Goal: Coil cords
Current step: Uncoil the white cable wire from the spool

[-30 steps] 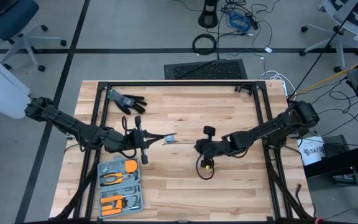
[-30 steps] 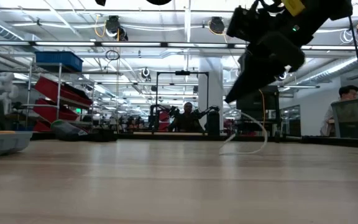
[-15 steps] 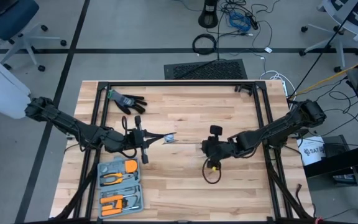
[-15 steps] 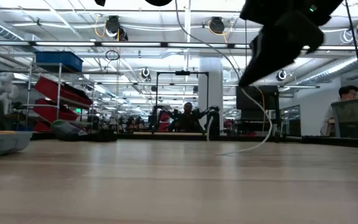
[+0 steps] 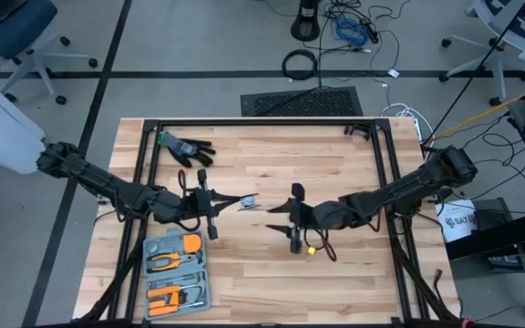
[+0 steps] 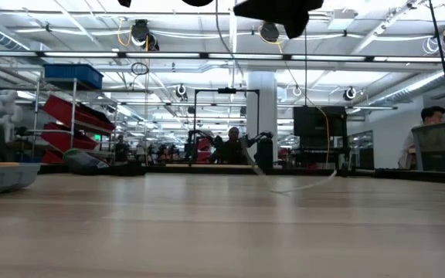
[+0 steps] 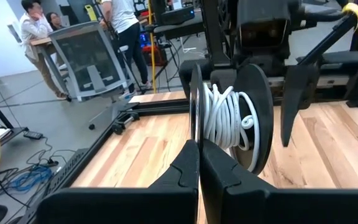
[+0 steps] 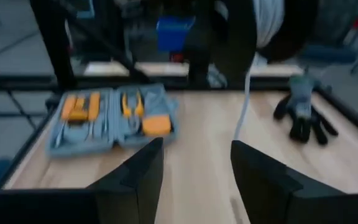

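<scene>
1. Your left end effector (image 7: 199, 163) is pinched tight on the rim of the spool (image 7: 229, 118), which carries the wound white cord (image 7: 224, 117) above the middle of the tabletop (image 5: 335, 155). If that thin-edge grip slips, the spool could tilt or drop and shed turns.
2. Your right end effector (image 8: 194, 163) stands wide apart and holds nothing; the cord's free tail (image 8: 243, 102) hangs just ahead of it. Close off-line and you miss the tail.
3. The slack end trails across the tabletop in the low view (image 6: 304, 184). Pulling it sideways may snag it on the right arm.
4. The black glove (image 5: 186, 147) and tool case (image 5: 176, 273) lie well clear; a wide swing could still catch them.
</scene>
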